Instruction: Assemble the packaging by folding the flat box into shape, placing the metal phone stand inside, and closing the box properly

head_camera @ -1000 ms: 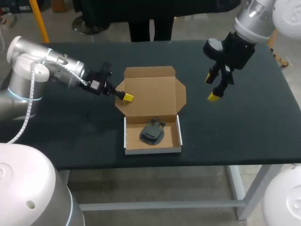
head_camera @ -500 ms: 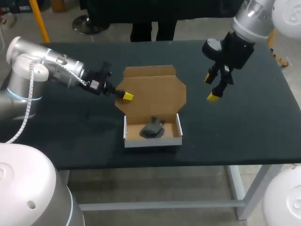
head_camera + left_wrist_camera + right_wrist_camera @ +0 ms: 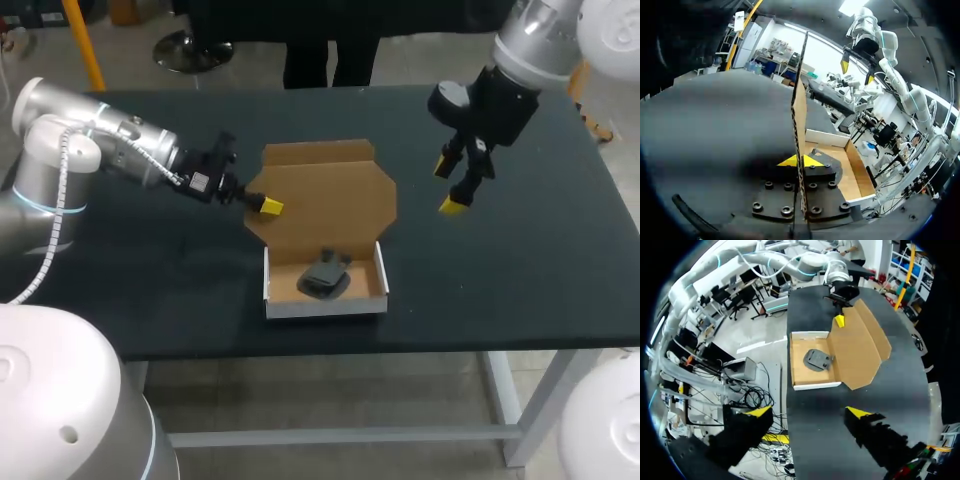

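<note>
Brown box (image 3: 325,306) open, lid (image 3: 325,205) half-raised; dark stand (image 3: 323,276) inside.

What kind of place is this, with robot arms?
Probably a robot lab or testing workshop. Two robot arms stand at a black table: the left gripper pinches the lid of a cardboard box holding a phone stand, and the right gripper hangs open.

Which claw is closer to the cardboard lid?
Left. The left gripper pinches the lid by its edge; the right gripper hangs apart, off its other side.
</note>
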Robot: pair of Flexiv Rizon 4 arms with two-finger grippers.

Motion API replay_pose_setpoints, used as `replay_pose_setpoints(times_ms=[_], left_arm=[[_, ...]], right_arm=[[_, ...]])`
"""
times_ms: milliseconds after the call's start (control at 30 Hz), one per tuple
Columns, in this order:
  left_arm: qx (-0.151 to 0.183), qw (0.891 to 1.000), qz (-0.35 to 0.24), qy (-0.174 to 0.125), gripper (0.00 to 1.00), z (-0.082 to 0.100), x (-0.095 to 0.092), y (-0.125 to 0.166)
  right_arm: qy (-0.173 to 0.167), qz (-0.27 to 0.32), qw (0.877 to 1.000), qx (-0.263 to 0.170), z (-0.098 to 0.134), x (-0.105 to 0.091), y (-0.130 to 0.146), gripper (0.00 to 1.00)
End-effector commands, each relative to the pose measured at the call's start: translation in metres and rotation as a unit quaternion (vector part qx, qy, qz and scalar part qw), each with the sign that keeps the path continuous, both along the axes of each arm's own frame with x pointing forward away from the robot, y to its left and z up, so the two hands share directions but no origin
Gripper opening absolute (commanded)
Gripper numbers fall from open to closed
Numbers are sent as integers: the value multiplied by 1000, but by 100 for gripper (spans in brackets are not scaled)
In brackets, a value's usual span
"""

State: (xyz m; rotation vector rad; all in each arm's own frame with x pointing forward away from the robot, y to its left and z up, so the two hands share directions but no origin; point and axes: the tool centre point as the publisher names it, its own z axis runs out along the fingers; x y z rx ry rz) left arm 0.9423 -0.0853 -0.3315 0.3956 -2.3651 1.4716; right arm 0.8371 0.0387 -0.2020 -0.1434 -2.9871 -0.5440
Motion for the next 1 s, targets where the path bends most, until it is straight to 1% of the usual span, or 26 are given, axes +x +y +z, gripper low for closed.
replay_pose_setpoints(times_ms=[33,267,567,667,1000], left_arm=[[0,1000,0,-4,0,1,-3,1],[-6,1000,-8,-28,0,7,-6,-1],[-18,999,-11,-48,0,14,-9,1],[-22,998,-17,-60,0,15,-10,2],[-22,998,-17,-60,0,15,-10,2]], right_arm=[[2,1,1000,-1,3,0,0,100],[3,1,1000,-1,3,-1,0,100],[2,2,1000,-1,3,-1,-1,100],[2,2,1000,-1,3,-1,-1,100],[0,6,1000,5,1,0,0,100]])
